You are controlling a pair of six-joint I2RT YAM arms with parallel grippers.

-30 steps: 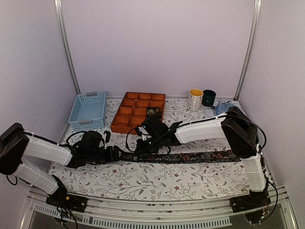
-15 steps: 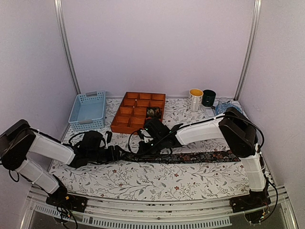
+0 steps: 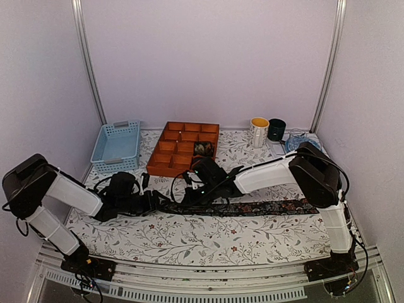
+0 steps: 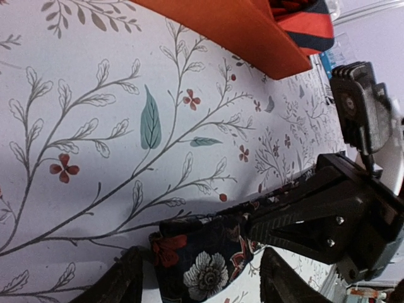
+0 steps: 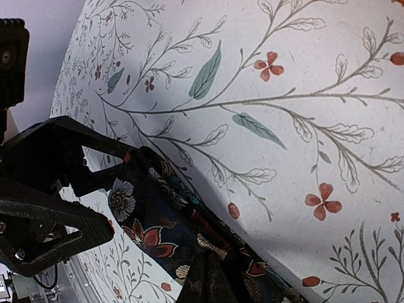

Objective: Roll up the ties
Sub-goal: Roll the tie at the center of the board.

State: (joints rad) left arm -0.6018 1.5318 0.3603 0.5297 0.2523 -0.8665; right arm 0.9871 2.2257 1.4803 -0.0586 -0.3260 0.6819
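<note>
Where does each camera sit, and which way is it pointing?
Top external: fixed above and behind, looking down on the flower-printed tablecloth; left arm and right arm show whole.
Left wrist: rides that arm, looking low along the cloth at the long dark floral necktie; left gripper frames the bottom.
Right wrist: faces the opposite way; right gripper shows at the bottom.
Shared: both wrist views show the necktie's end and the opposite gripper.

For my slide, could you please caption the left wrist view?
Open left gripper straddles the tie end, facing the shut right gripper.
</note>
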